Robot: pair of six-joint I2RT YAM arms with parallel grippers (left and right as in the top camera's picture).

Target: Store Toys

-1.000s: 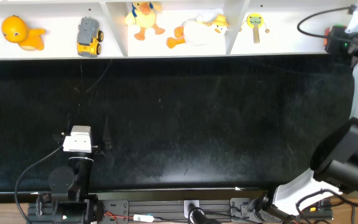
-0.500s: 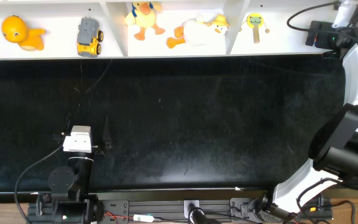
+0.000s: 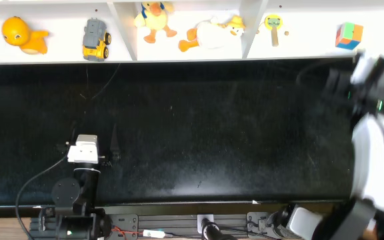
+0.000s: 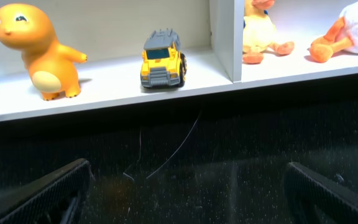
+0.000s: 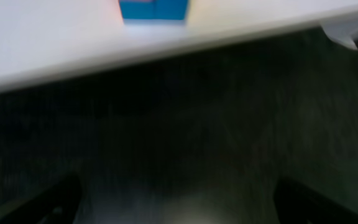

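Black tabletop [image 3: 232, 133] meets a white toy shelf [image 3: 179, 57]; left pincer [image 4: 188, 183] and right pincer [image 5: 176, 190] gape empty.

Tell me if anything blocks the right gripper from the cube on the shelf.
Nothing visible does. Only bare black mat lies between the right gripper and the cube on the white shelf.

A white partitioned shelf [image 3: 65, 33] borders a black tabletop [image 3: 212, 133].
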